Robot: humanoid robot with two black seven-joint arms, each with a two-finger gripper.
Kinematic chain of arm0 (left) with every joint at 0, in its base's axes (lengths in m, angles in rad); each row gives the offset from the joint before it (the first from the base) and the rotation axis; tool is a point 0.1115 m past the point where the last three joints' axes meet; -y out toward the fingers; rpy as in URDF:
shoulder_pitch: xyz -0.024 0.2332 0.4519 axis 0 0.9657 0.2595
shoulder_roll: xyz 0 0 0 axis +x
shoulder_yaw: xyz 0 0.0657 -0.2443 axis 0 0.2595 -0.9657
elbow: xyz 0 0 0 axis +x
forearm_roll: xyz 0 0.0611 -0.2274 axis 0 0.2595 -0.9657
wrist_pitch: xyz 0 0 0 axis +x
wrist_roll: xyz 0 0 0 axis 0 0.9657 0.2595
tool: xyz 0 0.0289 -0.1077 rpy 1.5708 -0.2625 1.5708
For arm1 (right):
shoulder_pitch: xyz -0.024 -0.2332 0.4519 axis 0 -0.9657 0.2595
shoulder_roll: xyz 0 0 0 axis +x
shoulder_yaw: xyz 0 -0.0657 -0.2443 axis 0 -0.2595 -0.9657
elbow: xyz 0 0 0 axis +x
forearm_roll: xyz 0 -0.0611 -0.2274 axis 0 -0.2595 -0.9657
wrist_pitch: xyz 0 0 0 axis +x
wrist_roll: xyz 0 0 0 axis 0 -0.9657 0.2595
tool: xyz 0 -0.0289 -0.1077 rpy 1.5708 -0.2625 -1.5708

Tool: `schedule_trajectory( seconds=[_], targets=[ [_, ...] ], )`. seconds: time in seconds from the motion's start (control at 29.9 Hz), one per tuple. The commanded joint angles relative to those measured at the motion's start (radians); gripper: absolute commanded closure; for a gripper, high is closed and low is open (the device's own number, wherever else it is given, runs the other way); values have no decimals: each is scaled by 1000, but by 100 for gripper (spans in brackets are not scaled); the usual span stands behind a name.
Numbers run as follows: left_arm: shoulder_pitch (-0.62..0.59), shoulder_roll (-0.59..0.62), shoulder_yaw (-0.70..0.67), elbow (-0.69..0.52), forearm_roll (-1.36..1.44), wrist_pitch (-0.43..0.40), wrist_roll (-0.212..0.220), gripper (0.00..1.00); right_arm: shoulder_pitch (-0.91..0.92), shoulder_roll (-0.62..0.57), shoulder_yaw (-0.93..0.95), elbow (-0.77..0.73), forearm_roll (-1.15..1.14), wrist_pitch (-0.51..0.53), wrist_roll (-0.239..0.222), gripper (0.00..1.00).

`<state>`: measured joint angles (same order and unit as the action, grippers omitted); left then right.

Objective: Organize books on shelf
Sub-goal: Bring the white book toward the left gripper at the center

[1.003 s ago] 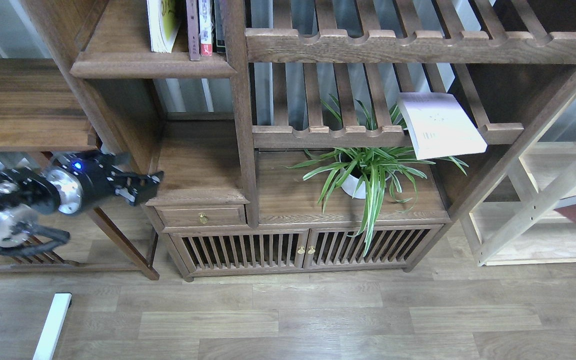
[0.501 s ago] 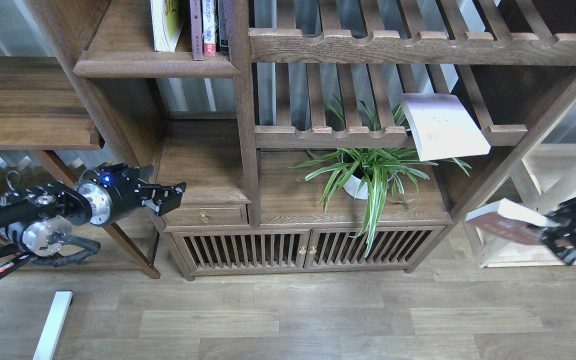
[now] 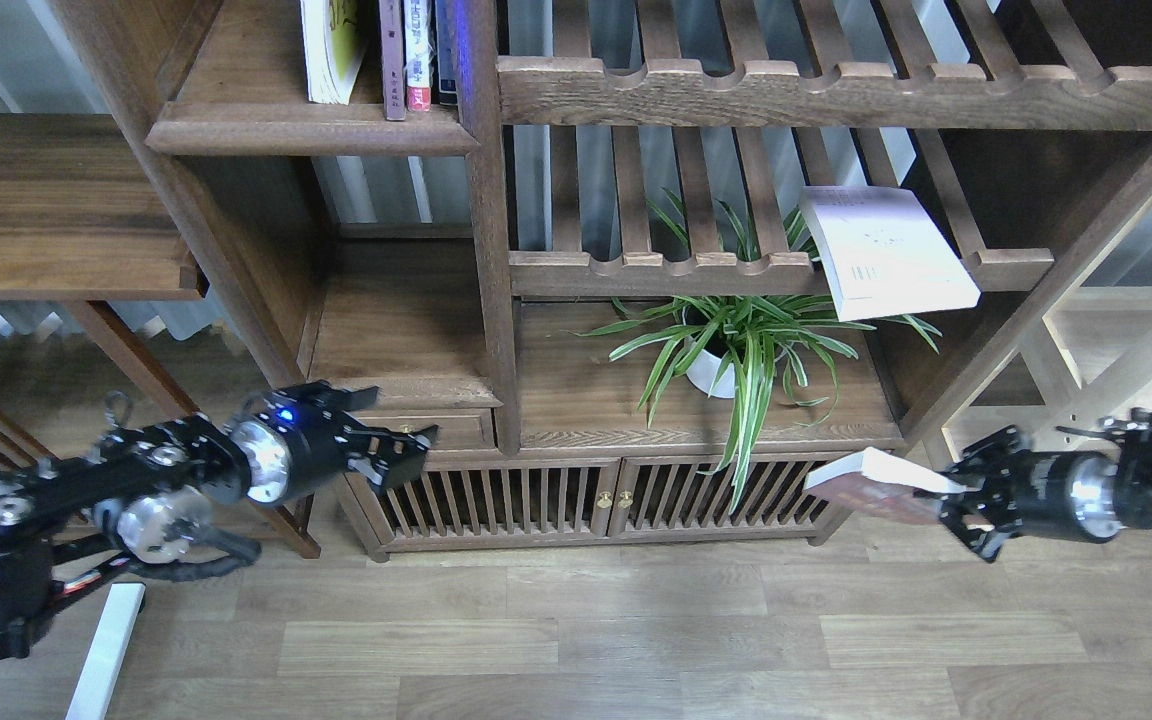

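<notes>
The shelf (image 3: 306,135) is a dark-brown board with a moulded front edge at the upper left. A yellow-green book (image 3: 331,50) stands on it, leaning beside thin upright books (image 3: 406,55). A pale lavender-white book (image 3: 886,250) lies flat on a slatted rack, overhanging its front rail. My right gripper (image 3: 948,490) is shut on a red book (image 3: 871,485), held low at the cabinet's lower right corner. My left gripper (image 3: 411,445) is open and empty, just in front of the small drawer, well below the shelf.
A potted spider plant (image 3: 726,350) stands on the cabinet top below the rack. The cabinet has slatted doors (image 3: 496,500). A pale wood shelving unit (image 3: 1086,400) stands at the right, a dark side table (image 3: 56,210) at the left, and a white bar (image 3: 101,650) lies on the floor.
My left gripper has moved right and down, from beside the cabinet to in front of the drawer. My right arm has come in from the right, carrying the red book leftward and lower.
</notes>
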<state>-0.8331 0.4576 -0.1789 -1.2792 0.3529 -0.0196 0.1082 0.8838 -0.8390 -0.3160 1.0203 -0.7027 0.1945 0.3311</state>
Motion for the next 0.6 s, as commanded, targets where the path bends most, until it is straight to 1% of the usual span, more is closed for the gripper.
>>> schedule_trajectory(
  seconds=[0.0, 0.13, 0.23, 0.43, 0.57],
  targets=[
    [0, -42, 33, 4, 1, -72, 11, 13, -2, 63, 0, 0, -26, 2, 12, 96],
    [-1, -76, 97, 41, 15, -183, 11, 8, -3, 126, -6, 1, -55, 3, 20, 96],
    [-1, -86, 121, 52, 75, -253, 16, 5, -2, 155, -9, 3, -69, 3, 25, 96],
    [-4, -88, 130, 72, 196, -394, 18, 3, -2, 195, -9, 14, -110, 14, 52, 96],
    [-11, -108, 136, 80, 287, -405, 18, 3, -2, 219, -8, 46, -126, 36, 69, 96]
  ],
)
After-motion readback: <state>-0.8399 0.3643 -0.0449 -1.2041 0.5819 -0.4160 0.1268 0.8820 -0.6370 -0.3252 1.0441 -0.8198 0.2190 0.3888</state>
